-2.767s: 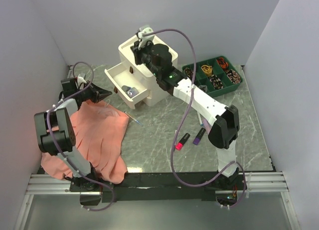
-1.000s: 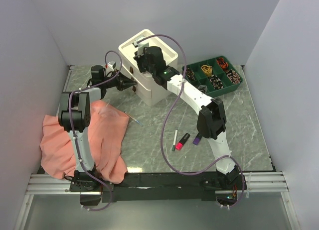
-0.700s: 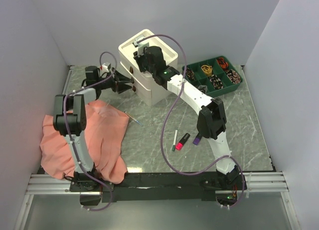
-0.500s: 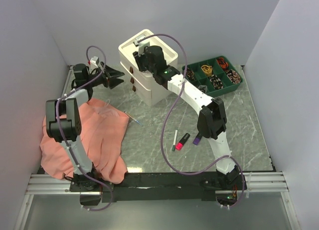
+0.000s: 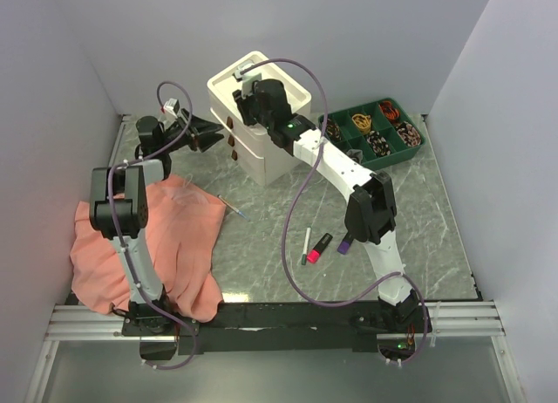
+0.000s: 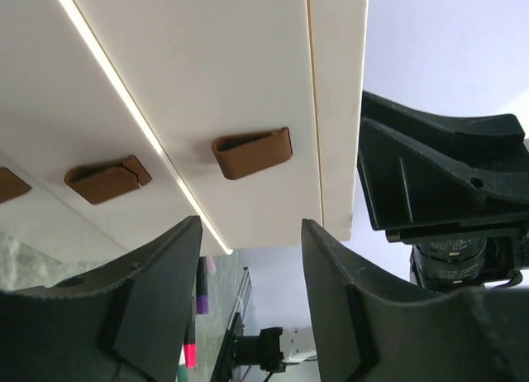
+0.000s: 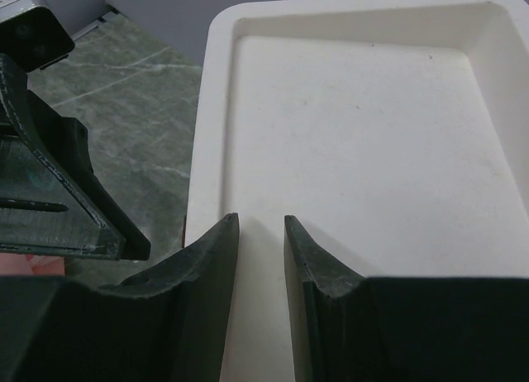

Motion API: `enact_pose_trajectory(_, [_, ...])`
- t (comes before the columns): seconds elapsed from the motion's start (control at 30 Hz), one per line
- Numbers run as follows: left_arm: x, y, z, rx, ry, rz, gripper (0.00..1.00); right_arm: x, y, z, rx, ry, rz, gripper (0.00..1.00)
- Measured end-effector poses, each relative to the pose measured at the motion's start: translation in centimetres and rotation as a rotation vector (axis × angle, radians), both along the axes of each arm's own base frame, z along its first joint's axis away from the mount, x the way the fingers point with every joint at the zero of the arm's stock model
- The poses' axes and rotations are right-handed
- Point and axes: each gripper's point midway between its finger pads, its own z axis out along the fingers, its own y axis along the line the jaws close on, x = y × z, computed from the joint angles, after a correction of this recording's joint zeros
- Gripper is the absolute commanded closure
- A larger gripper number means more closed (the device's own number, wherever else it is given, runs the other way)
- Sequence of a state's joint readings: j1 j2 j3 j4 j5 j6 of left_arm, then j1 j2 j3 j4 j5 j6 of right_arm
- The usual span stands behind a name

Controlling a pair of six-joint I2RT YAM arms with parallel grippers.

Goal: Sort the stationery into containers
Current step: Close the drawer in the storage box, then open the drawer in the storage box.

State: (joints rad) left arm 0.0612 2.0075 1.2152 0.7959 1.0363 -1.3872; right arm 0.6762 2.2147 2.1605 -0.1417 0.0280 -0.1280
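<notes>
The cream-white cabinet [image 5: 272, 150] stands at the back with its drawers pushed in; brown handles [image 6: 251, 152] show on its front. My left gripper [image 6: 250, 225] is open and empty, just left of that front [image 5: 218, 133], not touching it. My right gripper [image 7: 261, 218] hovers over the cabinet's recessed top [image 7: 364, 150], jaws a little apart with nothing between them. On the table lie a pink highlighter [image 5: 319, 248], a purple highlighter [image 5: 346, 242], a white pen [image 5: 306, 244] and a thin pen [image 5: 234, 209].
A green compartment tray [image 5: 373, 131] with small items sits right of the cabinet. A salmon-pink cloth [image 5: 148, 246] covers the near left of the table under the left arm. Walls close in on the left, back and right.
The drawer that stood open is now shut. My left gripper has opened and backed a little left from the cabinet front. My right gripper has parted its jaws over the top.
</notes>
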Motion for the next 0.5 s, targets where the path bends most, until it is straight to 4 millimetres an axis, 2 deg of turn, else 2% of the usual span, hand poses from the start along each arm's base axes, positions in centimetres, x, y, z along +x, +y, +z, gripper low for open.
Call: enact_pose_trajectory(0.5, [1.8, 0.1, -0.1, -0.037, -0.060, 0.010, 0.48, 0.0, 0.0, -0.1, 0.002, 0.004, -0.002, 0.64])
